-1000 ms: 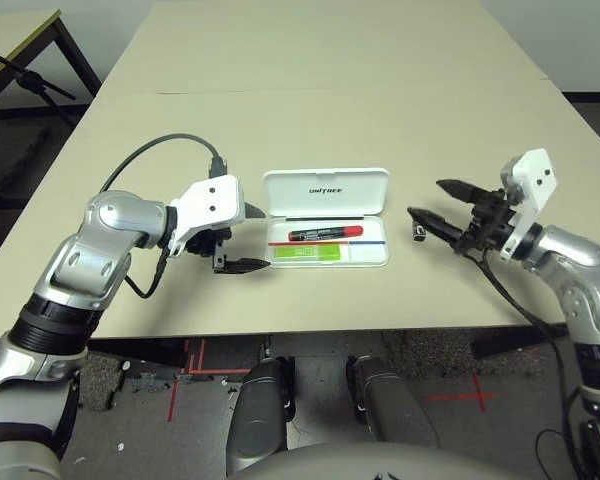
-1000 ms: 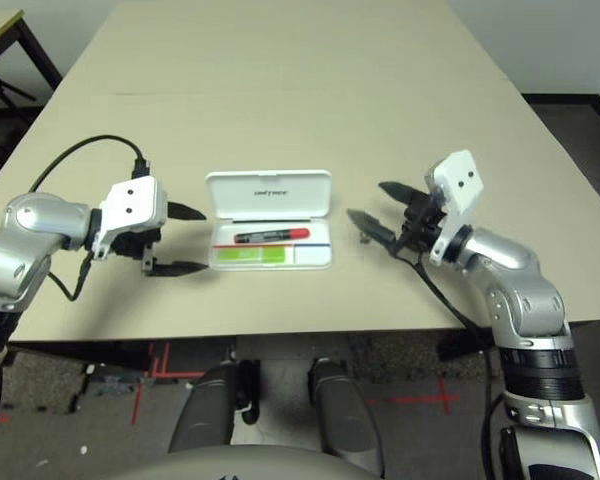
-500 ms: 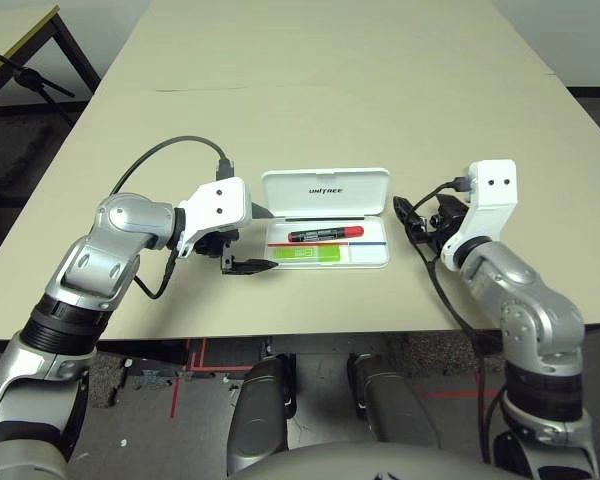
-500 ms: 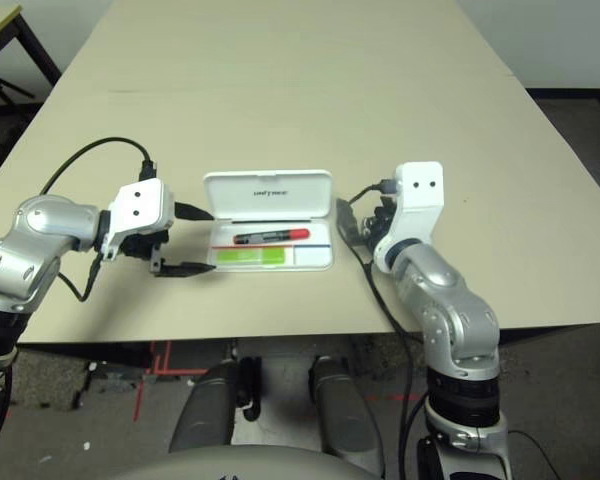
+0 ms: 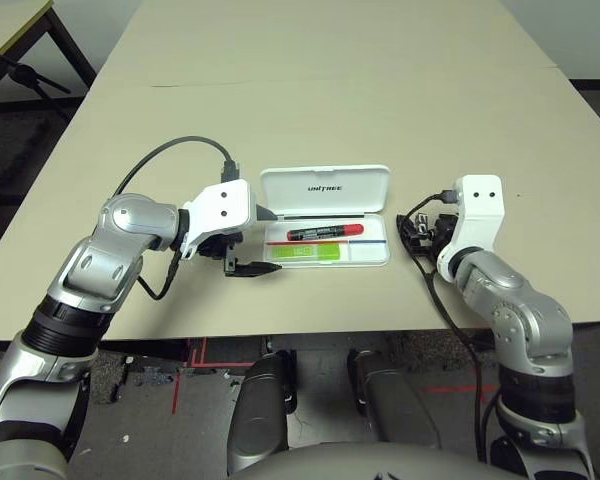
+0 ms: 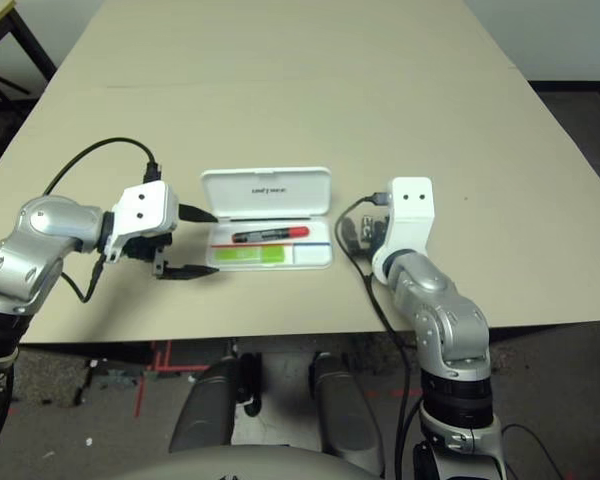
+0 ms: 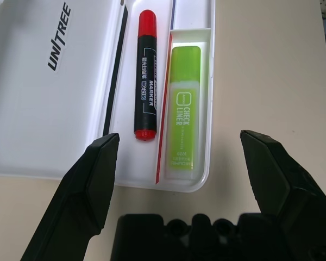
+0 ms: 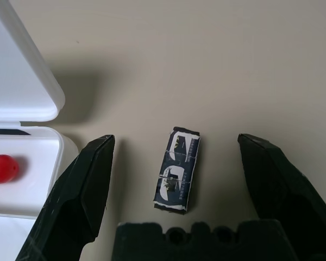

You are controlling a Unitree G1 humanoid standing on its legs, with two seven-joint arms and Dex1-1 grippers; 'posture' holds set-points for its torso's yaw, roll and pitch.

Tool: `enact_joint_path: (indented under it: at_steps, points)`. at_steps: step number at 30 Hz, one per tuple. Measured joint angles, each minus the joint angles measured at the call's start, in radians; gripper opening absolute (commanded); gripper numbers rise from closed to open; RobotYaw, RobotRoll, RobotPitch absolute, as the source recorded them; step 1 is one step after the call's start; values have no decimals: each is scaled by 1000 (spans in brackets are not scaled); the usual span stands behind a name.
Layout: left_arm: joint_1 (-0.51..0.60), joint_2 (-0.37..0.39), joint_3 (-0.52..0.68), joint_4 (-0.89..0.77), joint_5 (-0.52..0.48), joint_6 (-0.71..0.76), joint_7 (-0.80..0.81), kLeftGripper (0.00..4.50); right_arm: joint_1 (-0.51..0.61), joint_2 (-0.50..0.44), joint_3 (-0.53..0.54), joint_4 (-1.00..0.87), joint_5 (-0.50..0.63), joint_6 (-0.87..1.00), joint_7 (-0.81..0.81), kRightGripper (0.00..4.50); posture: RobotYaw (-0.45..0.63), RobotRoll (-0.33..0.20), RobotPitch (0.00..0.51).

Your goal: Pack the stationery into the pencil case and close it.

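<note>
1. Since a second ago the right arm has swung in from the table's right side toward the pencil case [image 5: 325, 216] and turned its wrist; its right gripper [image 8: 176, 163] now sits low over the table just off the case's right end. The left arm has kept its place.
2. The right gripper's fingers [image 8: 79, 201] stand wide apart and hold nothing. Between them, flat on the table, lies a small black-and-silver piece [image 8: 177, 168] — touching neither finger.
3. The left gripper [image 7: 179, 163] is spread wide too and grips nothing. It hovers at the case's left end, one finger near the open lid, the other [image 5: 255, 268] beside the tray's front left corner.
4. The case lies open near the front edge of the table [image 5: 330, 90], at about the middle of that edge, with its lid folded back flat and printed "UNITREE".
5. In the tray lie a red marker [image 7: 145, 76] with a black label band and, just beside it on the front side, a lime-green and white stick [image 7: 183, 106] — a thin red and blue stripe runs between them.
</note>
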Motion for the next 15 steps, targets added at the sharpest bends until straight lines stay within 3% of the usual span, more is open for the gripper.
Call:
enact_joint_path:
  at_steps: [2,5,14,15]
  points:
    - [0,0,0,-4,0,5,1,4484,-2,0,0,3,-4,1,1,4500,-53,0,196]
    - [0,0,0,-11,0,12,3,4500,-9,0,-1,14,-11,1,2,3885,-53,0,196]
    - [1,-1,0,-33,0,19,11,4500,-22,-5,-14,20,-18,29,19,457,-53,0,195]
    - [1,-2,0,-33,0,20,13,4500,-22,-16,-14,19,-18,32,26,372,-53,0,195]
